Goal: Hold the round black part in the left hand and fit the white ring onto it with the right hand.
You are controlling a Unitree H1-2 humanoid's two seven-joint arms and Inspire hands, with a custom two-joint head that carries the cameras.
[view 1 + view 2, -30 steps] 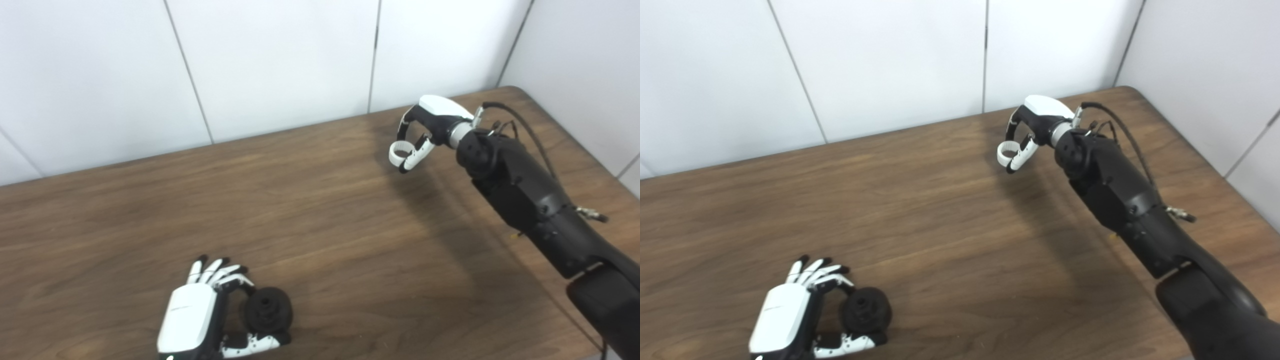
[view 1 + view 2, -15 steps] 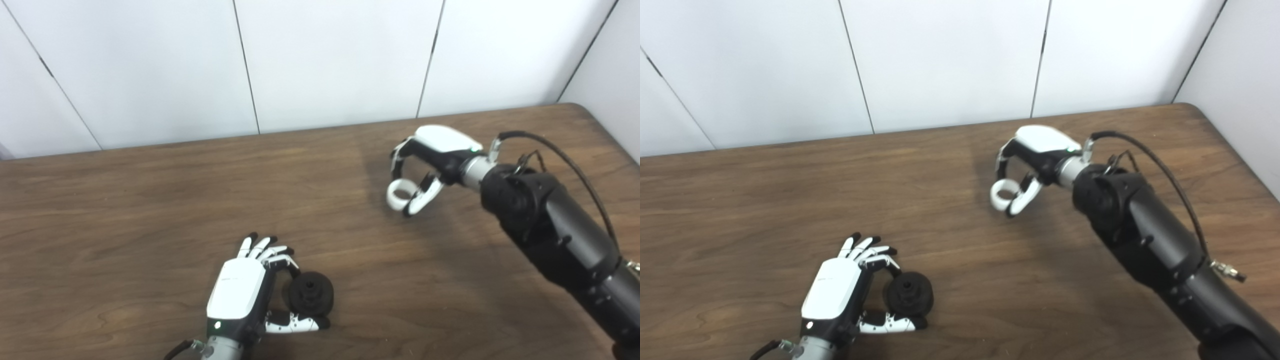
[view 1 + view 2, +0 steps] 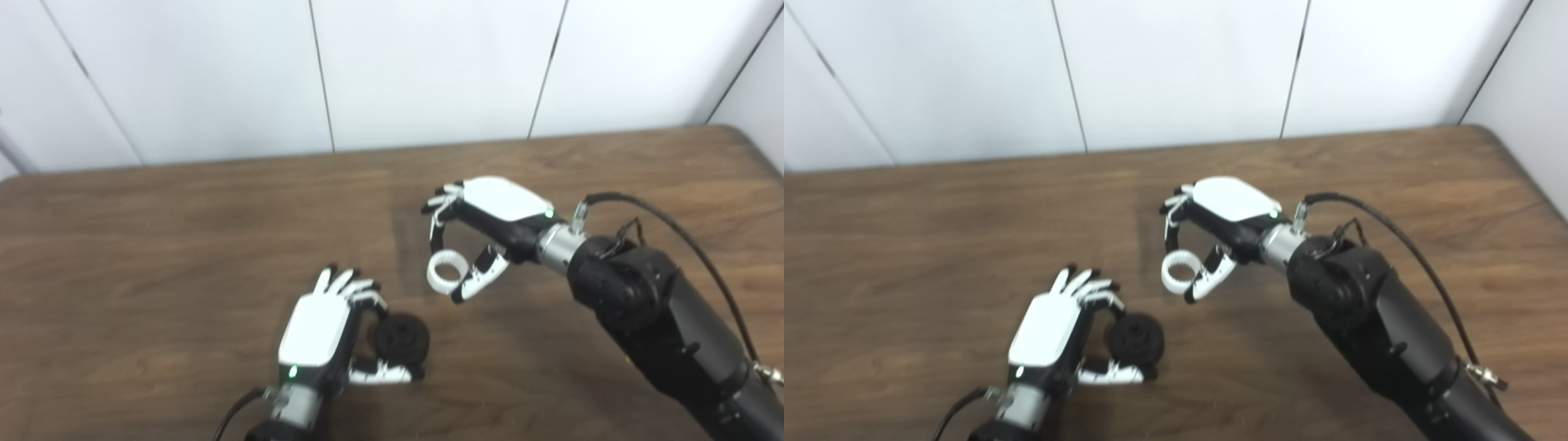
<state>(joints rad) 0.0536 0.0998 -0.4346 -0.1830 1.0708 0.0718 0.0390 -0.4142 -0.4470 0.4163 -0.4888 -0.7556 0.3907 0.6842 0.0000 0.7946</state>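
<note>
Alignment of two parts decides the fitting: the ribbed white plastic ring (image 3: 448, 276), pinched between thumb and fingers of the right hand (image 3: 490, 214), hangs up and to the right of the round black part (image 3: 402, 338), which the left hand (image 3: 318, 331) clasps near the brown wooden table (image 3: 153, 245) (hub facing roughly upward, I judge).

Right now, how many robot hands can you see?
2. The left hand is low near the front of the table, holding the round black part. The right hand is farther back, to its right, pinching the white ring.
</note>
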